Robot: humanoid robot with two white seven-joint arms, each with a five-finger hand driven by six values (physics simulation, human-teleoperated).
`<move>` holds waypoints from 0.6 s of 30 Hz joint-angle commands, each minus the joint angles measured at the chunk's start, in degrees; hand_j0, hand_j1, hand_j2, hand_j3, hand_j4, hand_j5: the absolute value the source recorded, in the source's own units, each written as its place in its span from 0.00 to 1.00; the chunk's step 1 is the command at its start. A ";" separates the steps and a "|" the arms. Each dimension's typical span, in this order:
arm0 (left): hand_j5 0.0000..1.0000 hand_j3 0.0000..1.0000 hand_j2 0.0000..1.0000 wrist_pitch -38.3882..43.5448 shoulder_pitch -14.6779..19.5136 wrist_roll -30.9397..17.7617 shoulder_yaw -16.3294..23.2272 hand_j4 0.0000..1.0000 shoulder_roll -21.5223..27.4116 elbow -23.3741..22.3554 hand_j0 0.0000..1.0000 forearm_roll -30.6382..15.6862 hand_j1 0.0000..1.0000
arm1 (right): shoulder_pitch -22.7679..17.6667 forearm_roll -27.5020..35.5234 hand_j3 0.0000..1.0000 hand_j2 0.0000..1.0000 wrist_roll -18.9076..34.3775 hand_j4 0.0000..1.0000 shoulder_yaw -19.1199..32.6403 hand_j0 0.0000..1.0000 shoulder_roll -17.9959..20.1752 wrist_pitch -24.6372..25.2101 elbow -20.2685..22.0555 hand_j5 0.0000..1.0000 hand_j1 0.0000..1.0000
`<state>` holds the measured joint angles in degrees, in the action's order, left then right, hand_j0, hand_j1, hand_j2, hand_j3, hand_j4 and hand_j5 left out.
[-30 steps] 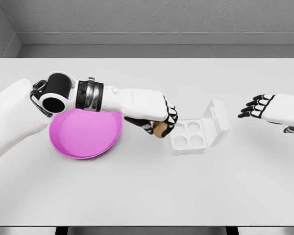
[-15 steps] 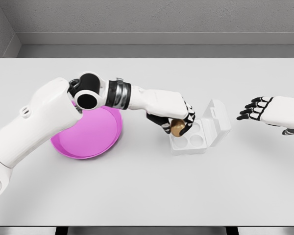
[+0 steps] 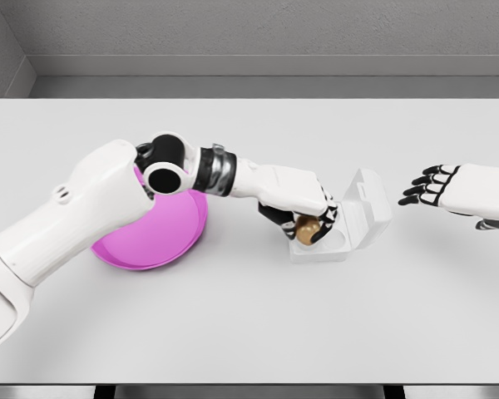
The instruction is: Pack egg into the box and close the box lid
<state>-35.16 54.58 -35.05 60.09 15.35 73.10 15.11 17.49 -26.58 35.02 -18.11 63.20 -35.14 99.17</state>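
A brown egg is held in my left hand, whose fingers are curled around it. The hand hovers over the near-left part of the white egg box, covering most of its cups. The box lid stands open, tilted up on the right side of the tray. My right hand floats to the right of the lid, apart from it, with its fingers spread and nothing in them.
A pink bowl sits on the white table to the left of the box, partly hidden by my left arm. A grey wall runs along the table's far edge.
My left hand has carried the egg rightward from beside the box to over its cups. The right hand drifted slightly left toward the lid.
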 commanded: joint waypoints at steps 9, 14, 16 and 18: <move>0.39 0.39 0.39 0.16 0.09 0.05 0.03 0.39 -2.43 -4.81 0.39 0.89 0.39 | -0.09 0.21 1.00 1.00 -0.02 1.00 -0.35 1.00 0.08 0.14 0.06 1.00 1.00; 0.44 0.44 0.44 0.16 0.18 0.05 0.03 0.44 -3.57 -7.01 0.44 1.51 0.44 | -0.09 0.21 1.00 1.00 -0.02 1.00 -0.35 1.00 0.08 0.14 0.15 1.00 1.00; 0.49 0.49 0.49 0.16 0.18 0.05 0.03 0.49 -3.66 -6.92 0.49 1.33 0.49 | -0.09 0.21 1.00 1.00 -0.02 1.00 -0.35 1.00 0.08 0.14 0.41 1.00 1.00; 0.54 0.54 0.54 0.16 0.18 0.05 0.03 0.54 -3.57 -6.92 0.54 1.33 0.54 | -0.09 0.21 1.00 1.00 -0.02 1.00 -0.35 1.00 0.08 0.14 0.41 1.00 1.00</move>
<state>-35.16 54.76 -35.02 60.19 11.88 66.36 16.83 17.49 -26.58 35.02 -18.46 63.20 -35.14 99.49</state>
